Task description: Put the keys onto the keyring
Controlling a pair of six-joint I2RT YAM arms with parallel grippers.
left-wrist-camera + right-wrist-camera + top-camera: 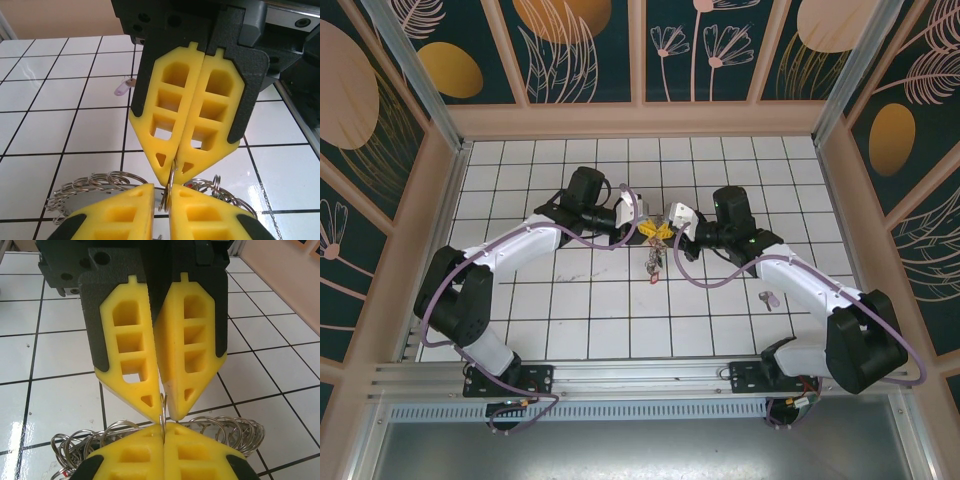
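Over the middle of the white tiled table [570, 310], the left gripper [161, 190] has its yellow jaws a crack apart, with the thin wire of the keyring [171, 172] standing in the gap. Tip to tip with it, the right gripper [164, 427] is clamped tight on that same ring, and a bunch of small silver rings [230, 427] hangs just below. Well off to the right, a pale purple-headed key [770, 298] lies alone on the tiles.

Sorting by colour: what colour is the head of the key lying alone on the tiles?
The key's head is pale purple; clearest in left wrist view.
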